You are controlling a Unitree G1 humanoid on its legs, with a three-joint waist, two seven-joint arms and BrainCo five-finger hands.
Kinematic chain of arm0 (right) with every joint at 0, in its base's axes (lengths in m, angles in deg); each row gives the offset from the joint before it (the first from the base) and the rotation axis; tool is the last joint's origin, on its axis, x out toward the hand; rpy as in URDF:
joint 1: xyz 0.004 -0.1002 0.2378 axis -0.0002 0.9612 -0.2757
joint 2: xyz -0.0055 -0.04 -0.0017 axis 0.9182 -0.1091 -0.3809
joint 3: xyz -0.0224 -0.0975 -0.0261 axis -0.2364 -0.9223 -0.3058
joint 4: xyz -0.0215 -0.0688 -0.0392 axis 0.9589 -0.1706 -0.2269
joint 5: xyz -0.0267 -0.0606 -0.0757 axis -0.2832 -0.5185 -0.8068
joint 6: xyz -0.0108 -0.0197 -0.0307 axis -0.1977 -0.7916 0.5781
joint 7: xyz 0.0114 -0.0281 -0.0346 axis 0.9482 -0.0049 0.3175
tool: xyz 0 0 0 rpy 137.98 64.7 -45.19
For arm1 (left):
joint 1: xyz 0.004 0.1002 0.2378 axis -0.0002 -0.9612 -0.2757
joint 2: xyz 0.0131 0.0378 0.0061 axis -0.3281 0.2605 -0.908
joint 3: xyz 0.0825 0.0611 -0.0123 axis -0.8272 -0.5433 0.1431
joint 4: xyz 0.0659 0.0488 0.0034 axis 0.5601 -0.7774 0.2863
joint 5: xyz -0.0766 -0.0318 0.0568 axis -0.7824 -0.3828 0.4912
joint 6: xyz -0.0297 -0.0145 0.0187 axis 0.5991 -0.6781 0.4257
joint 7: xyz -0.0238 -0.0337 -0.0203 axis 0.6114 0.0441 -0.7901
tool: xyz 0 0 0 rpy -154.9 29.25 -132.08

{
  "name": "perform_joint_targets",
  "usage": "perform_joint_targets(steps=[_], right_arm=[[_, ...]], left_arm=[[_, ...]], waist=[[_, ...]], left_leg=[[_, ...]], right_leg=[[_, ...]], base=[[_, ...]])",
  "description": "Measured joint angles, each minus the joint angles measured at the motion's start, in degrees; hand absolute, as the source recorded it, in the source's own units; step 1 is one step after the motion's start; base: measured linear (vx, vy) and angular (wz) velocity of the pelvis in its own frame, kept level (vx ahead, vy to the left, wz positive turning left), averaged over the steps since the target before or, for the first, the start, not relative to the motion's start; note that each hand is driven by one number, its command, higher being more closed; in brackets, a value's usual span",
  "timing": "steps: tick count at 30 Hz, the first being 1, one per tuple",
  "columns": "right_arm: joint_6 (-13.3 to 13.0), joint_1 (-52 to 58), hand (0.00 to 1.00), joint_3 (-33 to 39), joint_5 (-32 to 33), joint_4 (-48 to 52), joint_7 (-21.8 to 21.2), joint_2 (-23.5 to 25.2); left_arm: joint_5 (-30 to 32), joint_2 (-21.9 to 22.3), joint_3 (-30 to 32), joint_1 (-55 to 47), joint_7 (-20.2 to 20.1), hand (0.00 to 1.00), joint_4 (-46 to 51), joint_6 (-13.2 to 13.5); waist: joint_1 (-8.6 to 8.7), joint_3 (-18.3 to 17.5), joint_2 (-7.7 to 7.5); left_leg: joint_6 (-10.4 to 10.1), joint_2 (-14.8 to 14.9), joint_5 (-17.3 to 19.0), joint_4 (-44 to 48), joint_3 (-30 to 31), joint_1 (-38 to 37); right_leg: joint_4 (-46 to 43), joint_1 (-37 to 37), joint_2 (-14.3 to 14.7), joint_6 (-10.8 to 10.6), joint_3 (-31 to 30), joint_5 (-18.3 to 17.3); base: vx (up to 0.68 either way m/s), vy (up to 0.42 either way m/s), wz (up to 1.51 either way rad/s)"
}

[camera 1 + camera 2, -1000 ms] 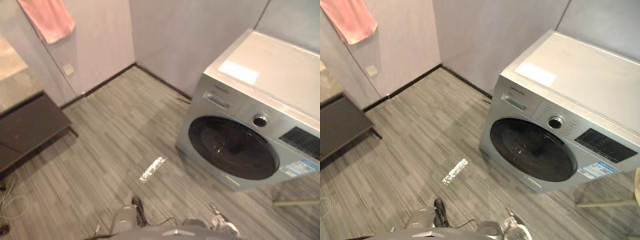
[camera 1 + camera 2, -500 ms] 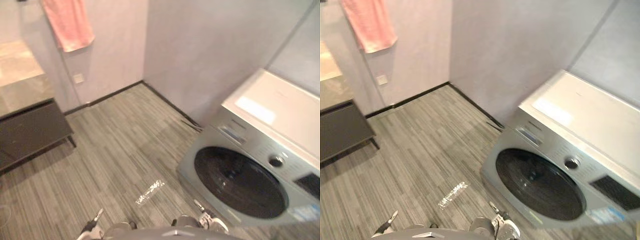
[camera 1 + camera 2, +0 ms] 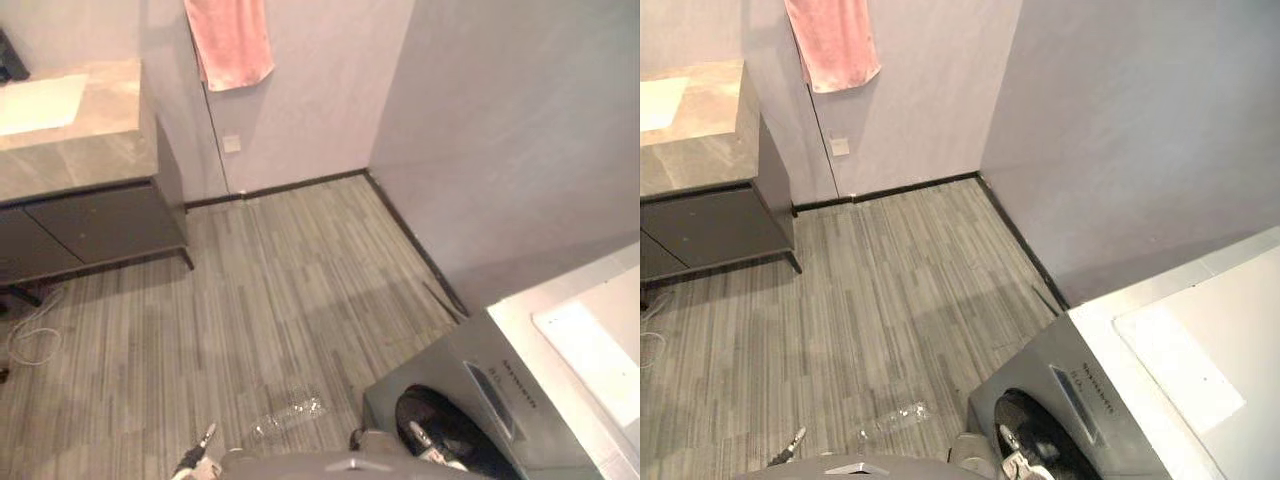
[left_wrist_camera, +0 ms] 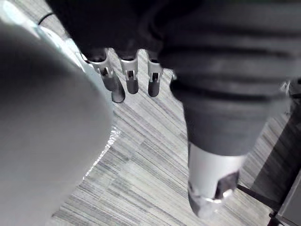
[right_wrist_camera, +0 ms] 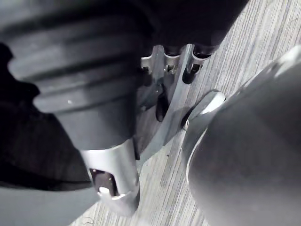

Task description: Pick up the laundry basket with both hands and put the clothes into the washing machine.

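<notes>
The silver washing machine (image 3: 545,375) stands at the lower right against the grey wall, and its round dark door (image 3: 435,440) is closed. My left hand (image 4: 129,77) hangs low over the grey plank floor, fingers straight and holding nothing; its tips peek in at the picture's bottom edge (image 3: 195,464). My right hand (image 5: 171,63) hangs beside my leg, close to the washer door (image 3: 1018,452). Its fingers are relaxed and hold nothing.
A pink towel (image 3: 230,40) hangs on the far wall above a wall socket (image 3: 232,143). A stone-topped vanity with a dark cabinet (image 3: 90,215) stands at the left, with a white cable (image 3: 35,335) on the floor by it. Bare plank floor (image 3: 290,300) lies between vanity and washer.
The camera has swung left: the washer has slid to the lower right corner and the vanity has come into view. Both hands stay low and hold nothing.
</notes>
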State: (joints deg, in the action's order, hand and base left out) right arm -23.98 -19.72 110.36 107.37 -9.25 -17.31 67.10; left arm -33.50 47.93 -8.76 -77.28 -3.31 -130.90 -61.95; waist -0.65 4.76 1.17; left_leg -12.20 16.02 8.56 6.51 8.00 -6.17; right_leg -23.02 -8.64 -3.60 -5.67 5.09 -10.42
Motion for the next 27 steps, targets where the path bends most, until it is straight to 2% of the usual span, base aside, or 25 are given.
perform_joint_targets(steps=[1, 2, 3, 5, 6, 7, 9, 11, 12, 13, 15, 17, 21, 26, 27], right_arm=[[1.60, -0.11, 0.00, 0.11, 0.84, -0.24, -0.52, -0.48], [4.06, -0.48, 0.00, 0.14, 1.26, -0.24, -1.18, -1.22], [4.96, -0.46, 0.00, 0.22, 1.41, -0.24, -1.31, -1.57], [5.12, -0.35, 0.00, 0.37, 1.44, -0.35, -1.16, -1.67], [4.53, -0.32, 0.00, 0.42, 1.44, -0.27, -0.75, -1.30], [3.64, -0.09, 0.00, 0.43, 1.43, -0.14, -0.57, -0.98], [2.52, 0.36, 0.00, 1.02, 1.40, -0.11, -0.38, -0.42], [-0.69, 0.92, 0.00, 1.75, 0.83, 0.18, 0.49, 0.68], [-3.27, 1.11, 0.00, 2.19, 0.67, 0.47, 1.27, 1.62], [-4.35, 1.83, 0.00, 2.75, 0.66, 0.34, 1.60, 2.04], [-4.77, 1.84, 0.00, 4.05, 0.66, -0.14, 1.61, 2.70], [-4.86, 2.70, 0.00, 6.17, 0.67, -0.30, 1.64, 3.99], [-4.69, 2.83, 0.00, 8.31, 0.31, -2.46, 1.67, 4.10], [-4.47, 2.58, 0.00, 8.31, -1.52, -3.02, 1.65, 3.82], [-4.47, 2.20, 0.00, 8.32, -1.55, -3.20, 1.62, 3.74]], left_arm=[[-0.05, 0.12, -0.01, -0.02, 0.03, 0.00, 0.08, 0.00], [-0.08, 0.32, -0.41, -0.18, 0.04, 0.00, 0.07, -0.04], [-0.30, 0.36, -1.55, -0.51, 0.09, 0.00, 0.21, -0.04], [-1.26, 0.20, -3.49, -0.90, 0.21, 0.00, 1.40, -0.03], [-1.38, -0.14, -4.51, -0.89, 0.61, 0.00, 2.49, 0.02], [-1.77, -0.34, -5.43, -0.85, 1.15, 0.00, 3.51, 0.02], [-2.40, -0.94, -7.22, -0.92, 1.23, 0.00, 4.07, 0.07], [-2.31, -2.18, -9.34, -0.91, 1.25, 0.00, 4.01, 0.10], [-2.26, -2.62, -9.99, -0.25, 1.21, 0.00, 3.85, 0.04], [-2.38, -3.04, -10.05, -0.66, 1.22, 0.00, 3.67, 0.16], [-1.90, -4.14, -10.33, -1.09, 1.18, 0.00, 2.73, 0.12], [-0.50, -5.44, -10.22, -1.08, 1.20, 0.00, 0.47, -0.07], [0.12, -6.59, -10.45, -0.86, 1.08, 0.00, -1.18, -0.25], [1.20, -8.02, -12.85, -0.95, 1.08, 0.00, -2.83, -0.38], [1.20, -8.23, -13.42, -0.96, 1.09, 0.00, -2.89, -0.38]], waist=[[0.36, 0.11, -0.13], [0.71, -0.26, 0.59], [0.86, -0.52, 0.95], [0.68, -0.52, 0.96], [0.88, -0.28, 0.59], [0.97, -0.09, 0.35], [0.63, 0.20, -0.07], [0.75, -0.09, -0.62], [0.92, 0.23, -1.12], [0.39, 0.23, -1.71], [0.68, -0.48, -2.61], [1.80, -1.25, -3.60], [2.87, -1.26, -4.01], [3.00, -1.32, -4.07], [2.93, -1.32, -4.09]], left_leg=[[-0.06, 0.27, -0.62, 0.05, -0.25, 0.15], [-0.36, 0.58, -1.51, 0.49, -0.39, 0.80], [-0.56, 0.62, -1.82, 1.58, -0.28, 1.74], [-0.53, 0.29, -1.80, 4.94, -0.27, 3.95], [0.19, -0.56, -1.41, 10.97, -0.46, 7.71], [1.38, -0.67, -1.05, 16.75, -3.27, 11.17], [2.53, -0.38, -1.22, 18.39, -7.64, 12.27], [3.08, -0.61, -1.16, 13.48, -14.18, 10.04], [4.69, -0.80, -0.04, 13.40, -17.48, 10.59], [5.27, -2.06, -0.76, 11.79, -17.82, 10.32], [7.03, -4.61, -3.06, 6.56, -18.69, 8.98], [6.79, -7.80, -7.14, -2.92, -18.71, 5.95], [7.27, -10.27, -11.34, -11.39, -17.83, 3.71], [7.14, -11.08, -11.74, -11.40, -17.54, 2.27], [6.73, -11.05, -11.72, -11.39, -17.56, 2.05]], right_leg=[[0.17, 0.28, 0.06, 0.28, 0.54, -0.17], [0.56, 0.61, 0.46, 0.60, 1.29, -0.33], [1.14, 0.97, 0.49, 0.80, 1.87, -0.46], [2.31, 1.83, 0.42, 1.02, 2.49, -0.43], [3.15, 2.63, -0.28, 0.99, 3.69, -0.14], [3.51, 3.56, -0.69, 1.00, 4.86, 0.23], [3.42, 4.81, -1.45, 0.84, 6.18, 0.43], [3.67, 5.02, -3.59, 0.45, 8.08, 0.44], [3.65, 4.93, -4.69, 0.00, 9.12, 0.75], [3.93, 4.99, -5.17, -0.28, 8.77, 0.74], [5.81, 5.08, -5.90, -0.78, 6.52, 0.76], [10.42, 6.27, -6.30, -0.28, 4.12, 1.82], [15.98, 7.67, -6.45, 0.32, 3.20, 3.77], [17.66, 9.73, -6.42, 0.47, 1.13, 6.30], [18.09, 10.02, -6.30, -0.36, 0.73, 7.01]], base=[[0.09, -0.298, 0.28], [0.06, -0.233, 0.29], [0.04, -0.182, 0.27], [-0.02, -0.102, 0.35], [-0.07, -0.076, 0.65], [-0.08, -0.046, 0.68], [-0.11, 0.003, 0.57], [-0.15, 0.097, 0.69], [-0.17, 0.156, 0.53], [-0.18, 0.144, 0.35], [-0.10, 0.083, 0.16], [-0.04, 0.122, 0.29], [0.01, 0.117, 0.23], [0.08, 0.047, 0.04], [0.10, 0.001, 0.01]])
